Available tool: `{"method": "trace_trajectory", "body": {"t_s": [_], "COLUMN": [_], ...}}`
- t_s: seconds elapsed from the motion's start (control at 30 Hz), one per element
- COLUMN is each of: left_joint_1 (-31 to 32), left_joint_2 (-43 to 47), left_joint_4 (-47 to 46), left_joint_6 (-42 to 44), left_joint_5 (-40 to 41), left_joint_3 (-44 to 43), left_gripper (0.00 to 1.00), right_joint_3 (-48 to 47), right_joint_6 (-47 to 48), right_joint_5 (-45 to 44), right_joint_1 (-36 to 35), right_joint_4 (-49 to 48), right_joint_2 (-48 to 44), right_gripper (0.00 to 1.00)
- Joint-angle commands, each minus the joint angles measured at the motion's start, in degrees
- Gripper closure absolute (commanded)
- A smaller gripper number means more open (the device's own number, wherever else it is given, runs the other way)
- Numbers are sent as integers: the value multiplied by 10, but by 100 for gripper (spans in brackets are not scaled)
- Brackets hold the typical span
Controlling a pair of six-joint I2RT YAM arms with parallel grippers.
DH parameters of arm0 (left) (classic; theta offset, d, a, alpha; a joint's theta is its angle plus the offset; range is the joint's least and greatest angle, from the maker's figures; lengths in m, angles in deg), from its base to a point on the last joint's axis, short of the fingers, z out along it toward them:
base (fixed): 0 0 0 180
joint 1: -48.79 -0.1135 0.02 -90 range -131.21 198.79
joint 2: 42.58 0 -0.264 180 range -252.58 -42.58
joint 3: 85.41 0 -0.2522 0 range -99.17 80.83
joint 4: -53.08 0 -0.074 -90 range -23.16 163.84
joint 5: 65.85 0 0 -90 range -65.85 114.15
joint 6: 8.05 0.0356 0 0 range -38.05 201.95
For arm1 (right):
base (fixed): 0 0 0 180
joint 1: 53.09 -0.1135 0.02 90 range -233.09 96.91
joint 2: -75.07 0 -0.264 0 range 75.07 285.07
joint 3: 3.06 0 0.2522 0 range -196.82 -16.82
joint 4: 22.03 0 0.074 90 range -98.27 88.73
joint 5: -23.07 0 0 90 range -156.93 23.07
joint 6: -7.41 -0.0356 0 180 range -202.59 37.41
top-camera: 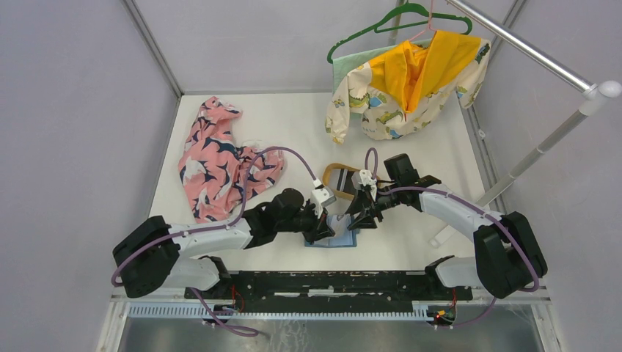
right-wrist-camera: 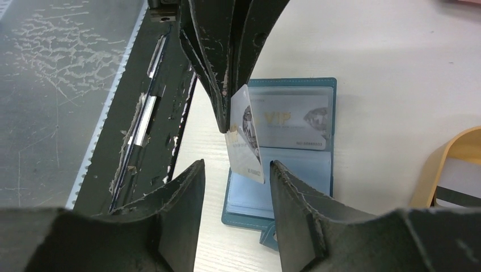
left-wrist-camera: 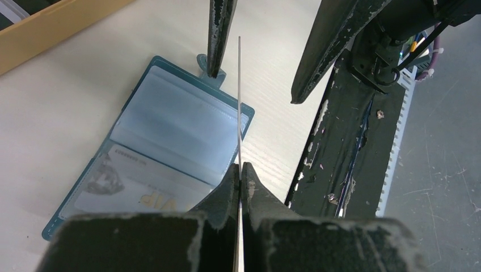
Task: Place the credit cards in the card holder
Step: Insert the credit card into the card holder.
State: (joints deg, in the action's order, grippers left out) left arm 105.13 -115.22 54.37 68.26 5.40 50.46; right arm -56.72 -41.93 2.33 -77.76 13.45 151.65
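The teal card holder [left-wrist-camera: 170, 122] lies open on the table near the front edge, with a pale "VIP" card [left-wrist-camera: 133, 192] in one pocket. My left gripper [left-wrist-camera: 240, 167] is shut on a second pale card [left-wrist-camera: 239, 96], seen edge-on and held upright above the holder's right edge. In the right wrist view this card [right-wrist-camera: 245, 139] hangs tilted over the holder [right-wrist-camera: 295, 175]. My right gripper [right-wrist-camera: 236, 165] is open and empty and straddles the held card's free end above the holder. In the left wrist view one of its fingers [left-wrist-camera: 218, 34] hangs in front of the holder's side tab. A dark card [right-wrist-camera: 460, 196] lies in the tray.
The tan wooden tray [top-camera: 339, 170] stands just behind the holder [top-camera: 341, 239]. A pink patterned cloth [top-camera: 220, 161] lies at the left. A dinosaur-print garment [top-camera: 407, 81] hangs from a rail at the back right. The black base rail [top-camera: 337, 282] runs along the table's front edge.
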Motion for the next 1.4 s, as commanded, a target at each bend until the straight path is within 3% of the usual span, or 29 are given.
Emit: {"method": "trace_trajectory", "body": {"t_s": [0.0, 0.27, 0.5, 0.6, 0.77, 0.87, 0.93, 1.1, 1.37], "left_joint_1": [0, -1, -1, -1, -1, -1, -1, -1, -1], "left_joint_2": [-9, -9, -1, 13, 76, 129, 156, 182, 127], "left_joint_4": [-13, -11, -7, -5, 18, 26, 23, 1, -69], "left_joint_6": [38, 38, 35, 24, -23, -61, -89, -143, -185], "left_joint_5": [-18, -19, -7, 22, 119, 169, 181, 165, 148], "left_joint_3": [-28, -30, -23, -15, 9, 39, 56, 88, 104], "left_gripper": [98, 98, 95, 77, 48, 38, 38, 50, 69], "right_joint_3": [-12, -13, -19, -23, -21, -20, -20, -26, -19], "right_joint_6": [-1, -4, -7, -9, -53, -112, -148, -211, -290], "right_joint_5": [29, 29, 35, 34, 14, -1, -12, -58, -97], "right_joint_1": [-3, -5, -5, -5, -5, -4, -3, -4, -2], "right_joint_4": [-10, -13, -11, -7, -29, -62, -79, -90, -123], "right_joint_2": [1, 1, 2, 2, 9, 20, 28, 54, 72], "right_gripper": [50, 62, 90, 100, 100, 100, 100, 100, 100]}}
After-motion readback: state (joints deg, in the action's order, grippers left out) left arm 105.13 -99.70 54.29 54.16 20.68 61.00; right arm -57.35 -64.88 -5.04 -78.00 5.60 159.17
